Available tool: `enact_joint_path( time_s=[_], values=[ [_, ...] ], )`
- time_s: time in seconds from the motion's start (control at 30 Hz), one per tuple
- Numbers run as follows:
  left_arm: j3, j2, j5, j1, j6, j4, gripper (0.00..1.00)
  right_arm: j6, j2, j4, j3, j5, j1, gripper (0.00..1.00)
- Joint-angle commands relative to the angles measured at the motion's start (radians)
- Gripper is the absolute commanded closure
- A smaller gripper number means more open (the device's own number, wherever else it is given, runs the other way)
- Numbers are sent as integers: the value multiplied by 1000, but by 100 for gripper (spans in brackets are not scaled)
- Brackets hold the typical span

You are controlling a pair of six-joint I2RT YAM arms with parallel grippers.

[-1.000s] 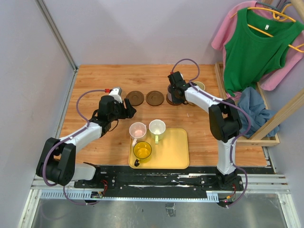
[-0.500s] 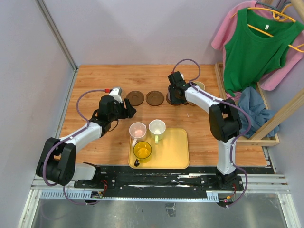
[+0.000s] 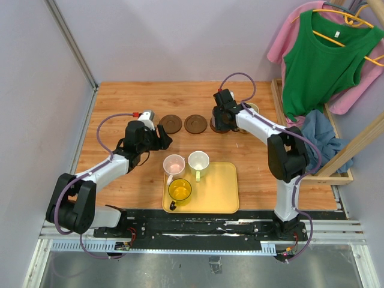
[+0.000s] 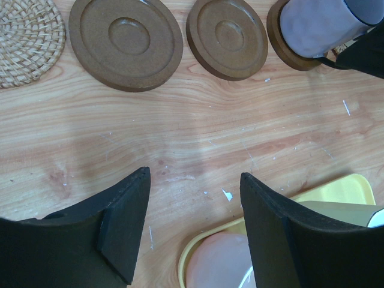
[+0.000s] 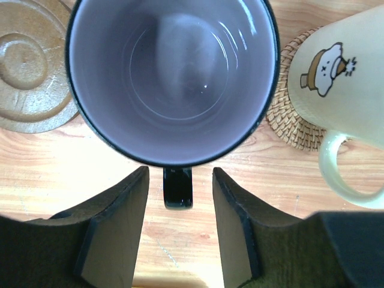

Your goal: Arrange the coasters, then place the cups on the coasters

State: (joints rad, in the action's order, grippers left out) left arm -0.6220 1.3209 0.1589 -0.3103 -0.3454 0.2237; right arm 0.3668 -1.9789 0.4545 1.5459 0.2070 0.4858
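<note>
A purple-grey cup (image 5: pixel 174 72) stands on a brown coaster (image 3: pixel 213 128). My right gripper (image 5: pixel 180 171) is open, its fingers either side of the cup's dark handle (image 5: pixel 178 192) with a gap on each side. To its right a cream cup (image 5: pixel 345 78) sits on a woven coaster (image 5: pixel 288 123). Two bare brown coasters (image 4: pixel 125 42) (image 4: pixel 227 37) and a woven coaster (image 4: pixel 24 36) lie in a row to the left. My left gripper (image 4: pixel 195 180) hangs open over bare wood near the tray. Pink (image 3: pixel 174 164), pale green-white (image 3: pixel 198 161) and yellow (image 3: pixel 179 189) cups stand at the yellow tray (image 3: pixel 216 195).
The tray lies at the near middle of the wooden table, between the arm bases. Grey walls close the left and back. A wooden rack (image 3: pixel 336 156) with hanging green and pink clothes and a blue cloth borders the right edge.
</note>
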Motion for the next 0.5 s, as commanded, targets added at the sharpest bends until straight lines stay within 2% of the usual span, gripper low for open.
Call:
enact_joint_path(
  time_s=[0.0,0.17,0.33,0.47],
  values=[
    [-24,9,17,-8,-4,25,34,21,71,31,-29,-4,-20,52],
    [-31,7,21,-8,-2,22,34,19,138,39,-71,24,-5,48],
    [-40,2,23,-8,3,16,34,14,242,38,-141,67,31,28],
    [-39,1,25,-8,2,15,34,9,337,28,-215,105,94,4]
  ],
)
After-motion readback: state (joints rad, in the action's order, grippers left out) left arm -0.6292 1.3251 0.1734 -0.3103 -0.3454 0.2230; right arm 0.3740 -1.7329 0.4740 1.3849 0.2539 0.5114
